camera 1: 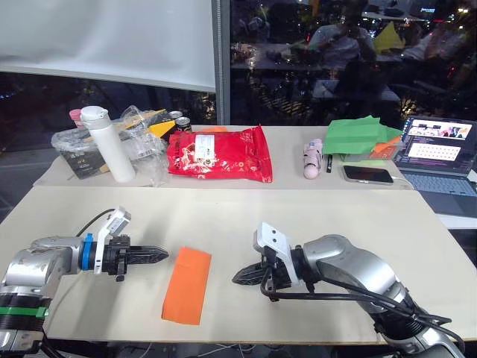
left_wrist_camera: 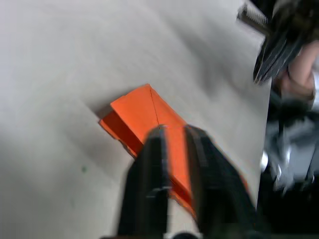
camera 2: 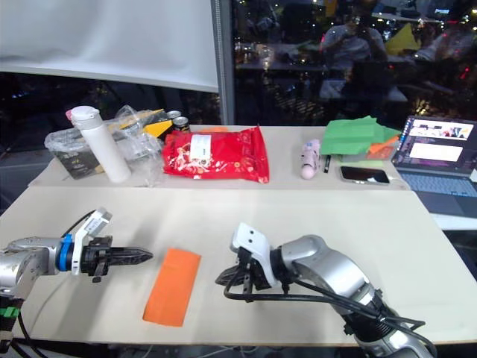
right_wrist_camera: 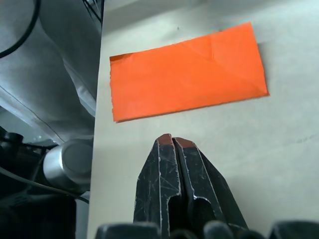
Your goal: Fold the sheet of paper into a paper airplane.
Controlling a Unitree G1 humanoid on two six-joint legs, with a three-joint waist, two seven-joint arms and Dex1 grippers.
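The sheet of paper point(camera 1: 187, 285) is bright orange and lies flat on the pale table near its front edge. It is folded into a long narrow rectangle with a diagonal crease point(right_wrist_camera: 187, 69). My left gripper point(camera 1: 165, 256) hovers just left of the paper's far end, pointing at it, fingers drawn together and holding nothing. My right gripper point(camera 1: 237, 278) is shut and empty. It sits to the right of the paper, a short gap away, pointing toward the long edge. In the left wrist view the paper point(left_wrist_camera: 144, 107) lies just beyond the fingertips.
On the back table stand a red snack bag point(camera 1: 220, 154), a white bottle point(camera 1: 108, 144) beside a clear plastic bag point(camera 1: 141, 138), a green paper stack point(camera 1: 361, 136), a phone point(camera 1: 367, 174), a pink object point(camera 1: 313, 158) and a laptop point(camera 1: 440, 156). The table's front edge point(camera 1: 223, 339) runs just below the paper.
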